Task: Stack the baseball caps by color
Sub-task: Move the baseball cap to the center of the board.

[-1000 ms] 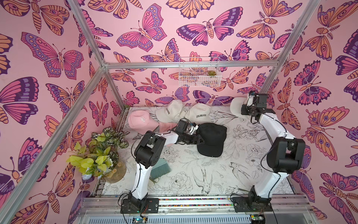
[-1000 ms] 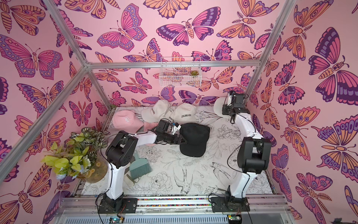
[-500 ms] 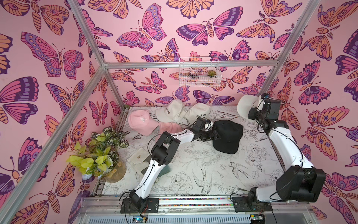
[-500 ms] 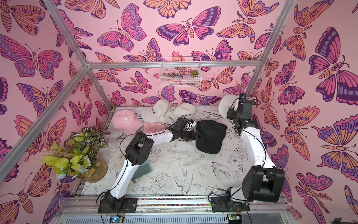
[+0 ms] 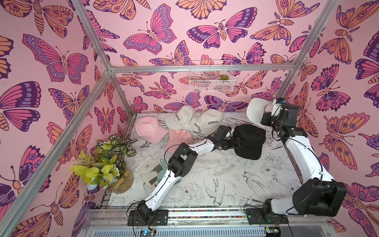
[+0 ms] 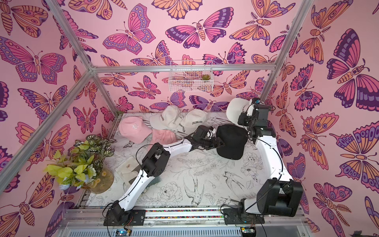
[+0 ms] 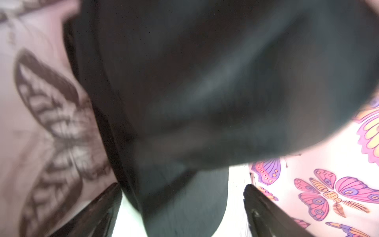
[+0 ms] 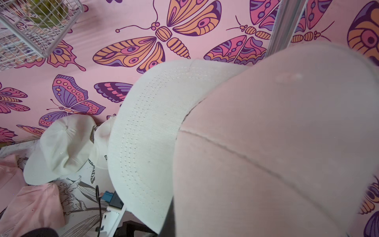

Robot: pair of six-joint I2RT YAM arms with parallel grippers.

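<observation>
Shifted rightward, matte black cap [image 5: 249, 141] sits between parted jaws of left gripper [image 5: 239, 143]; right gripper [image 5: 264, 118] clamps stitched-brim cream cap [image 5: 255, 109] beyond it.

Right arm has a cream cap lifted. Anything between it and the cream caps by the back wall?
Nothing visible directly between the lifted cream cap and the nearest COLORADO cap, only bare table. The black cap and the left gripper, jaws open, lie just in front of that line.
</observation>
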